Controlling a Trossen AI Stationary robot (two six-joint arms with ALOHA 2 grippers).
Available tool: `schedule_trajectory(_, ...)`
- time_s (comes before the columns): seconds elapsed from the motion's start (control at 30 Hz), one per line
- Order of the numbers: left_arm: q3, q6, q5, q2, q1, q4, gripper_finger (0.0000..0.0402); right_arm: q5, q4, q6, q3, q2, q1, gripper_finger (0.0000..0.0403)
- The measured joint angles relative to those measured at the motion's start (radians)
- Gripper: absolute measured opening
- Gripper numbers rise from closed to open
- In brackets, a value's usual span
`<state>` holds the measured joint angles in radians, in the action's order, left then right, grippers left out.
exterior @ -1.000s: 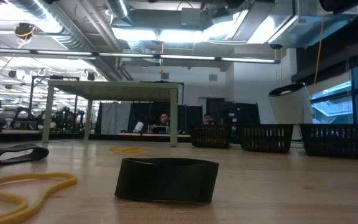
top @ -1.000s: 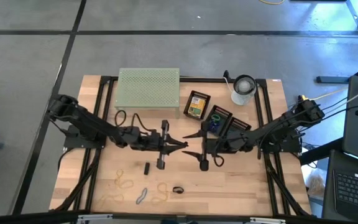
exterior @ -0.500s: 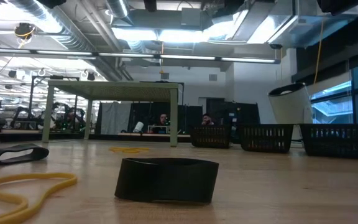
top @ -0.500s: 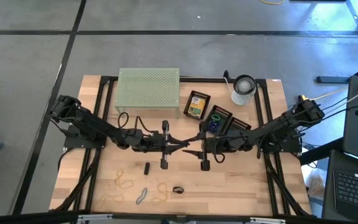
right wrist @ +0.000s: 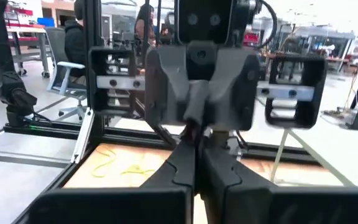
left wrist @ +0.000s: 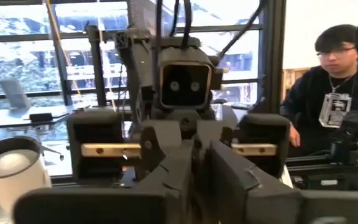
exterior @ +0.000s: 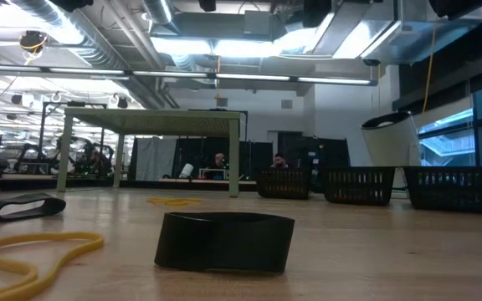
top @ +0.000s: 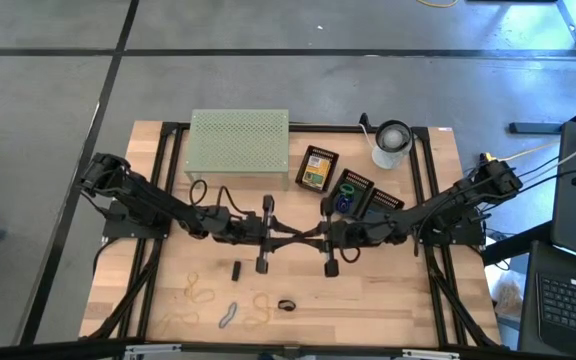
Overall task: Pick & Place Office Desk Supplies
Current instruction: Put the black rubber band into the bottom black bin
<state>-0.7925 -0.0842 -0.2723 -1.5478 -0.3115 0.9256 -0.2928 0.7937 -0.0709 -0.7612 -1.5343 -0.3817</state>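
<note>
Both grippers met tip to tip over mid-bench, a handover: the right gripper (top: 311,235) had its fingers together, seemingly on something small; left gripper (top: 290,236) easing apart, should release.

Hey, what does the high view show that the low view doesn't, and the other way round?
Only the high view shows the two arms, with the left end effector and the right end effector meeting tip to tip over the middle of the table. Only the low view shows the room behind, with its ceiling lights. Both show the black band and the yellow rubber band lying near the table's front edge.
</note>
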Motion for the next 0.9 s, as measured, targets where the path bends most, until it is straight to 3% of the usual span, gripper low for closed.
schedule_trajectory(0.2,0.0,0.019,-0.002,0.001,-0.002,0.002,0.0125,-0.013,-0.05,0.038,0.0,0.004,0.0,0.0006)
schedule_trajectory(0.4,0.0,0.022,-0.002,0.048,-0.027,-0.084,0.0179,-0.169,-0.214,0.137,0.0,0.069,-0.001,0.0006)
schedule_trajectory(0.53,0.0,0.022,-0.023,0.095,-0.055,-0.205,0.0188,-0.232,-0.426,0.263,0.0,0.166,-0.001,0.0005)
schedule_trajectory(0.7,-0.001,0.031,-0.098,0.126,-0.092,-0.372,0.0186,-0.238,-0.796,0.474,0.0,0.297,-0.001,0.0005)
schedule_trajectory(0.9,-0.001,0.155,-0.215,0.128,-0.118,-0.582,0.0183,-0.165,-1.289,0.857,0.0,0.389,-0.001,0.0007)
